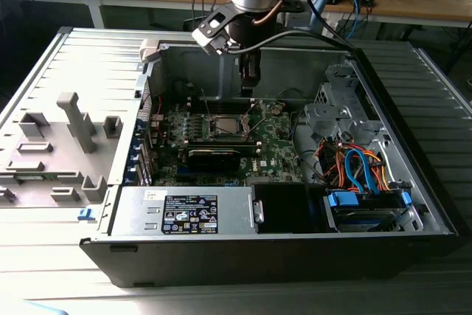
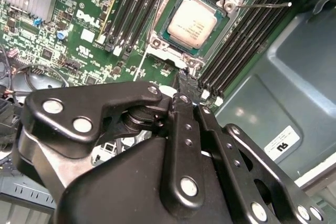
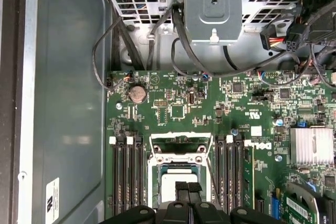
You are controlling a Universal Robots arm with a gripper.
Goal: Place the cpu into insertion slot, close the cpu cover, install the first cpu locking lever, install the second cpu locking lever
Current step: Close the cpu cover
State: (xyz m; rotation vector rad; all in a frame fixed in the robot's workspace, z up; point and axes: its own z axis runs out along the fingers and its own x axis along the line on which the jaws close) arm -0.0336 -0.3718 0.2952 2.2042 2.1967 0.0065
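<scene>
- cpu (image 2: 191, 23) lay flat inside the insertion slot (image 2: 160, 44), grey top up and square to the frame, so the placing step looked done.
- The cpu cover (image 3: 178, 137) stood tipped back on the hinged edge of the insertion slot. That left the opening bare, which is why the whole chip showed.
- A thin wire locking lever (image 2: 262, 4) stuck out sideways from one corner of the insertion slot. It looked unlatched, which would fit a cover that was free to stand open.
- The hand (image 2: 185, 80) hung above the motherboard (image 3: 173, 111), just off one edge of the insertion slot. Its fingers were clenched together with nothing between them.
- In the exterior view, the hand (image 1: 249, 82) reached down into the open case, apparently clear of the insertion slot rather than resting on it.
</scene>
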